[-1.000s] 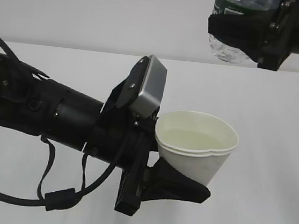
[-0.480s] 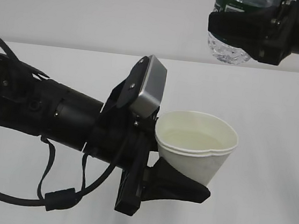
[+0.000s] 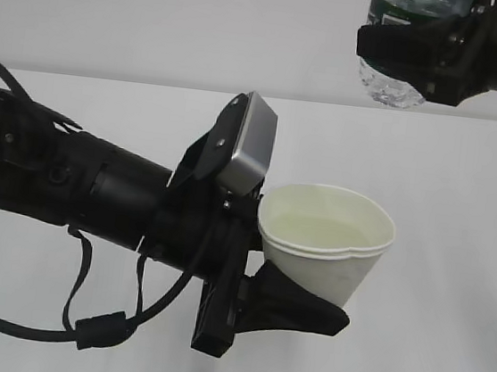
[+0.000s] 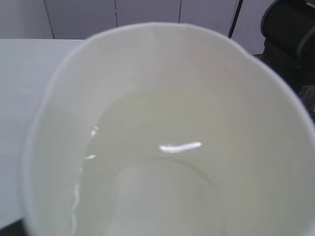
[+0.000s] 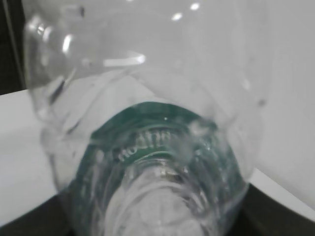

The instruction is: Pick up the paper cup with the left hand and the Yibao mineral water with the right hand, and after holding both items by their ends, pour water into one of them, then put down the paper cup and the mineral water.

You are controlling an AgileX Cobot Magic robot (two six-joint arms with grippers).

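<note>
The paper cup [image 3: 329, 247] is held above the table, upright and slightly tilted, with pale water [image 3: 324, 232] in it. My left gripper [image 3: 304, 287] is part open around its lower part; one black finger [image 3: 293, 306] shows under it and the other is hidden behind. In the left wrist view the paper cup [image 4: 162, 88] fills the frame and hides the fingers. At the top right, my right gripper [image 3: 414, 52] is part open around the Yibao mineral water [image 3: 389, 84], whose clear base points down and whose green label [image 3: 402, 1] is cut by the frame edge. The right wrist view shows the bottle [image 5: 147, 147] close up.
The white table [image 3: 455, 263] lies below both arms, with a pale wall behind. Black cables [image 3: 81, 315] hang in a loop under the left arm. A dark object [image 4: 290, 44] stands at the far right of the left wrist view.
My right gripper has shifted slightly right with the bottle, which has turned a little. The left arm and cup have stayed still.
</note>
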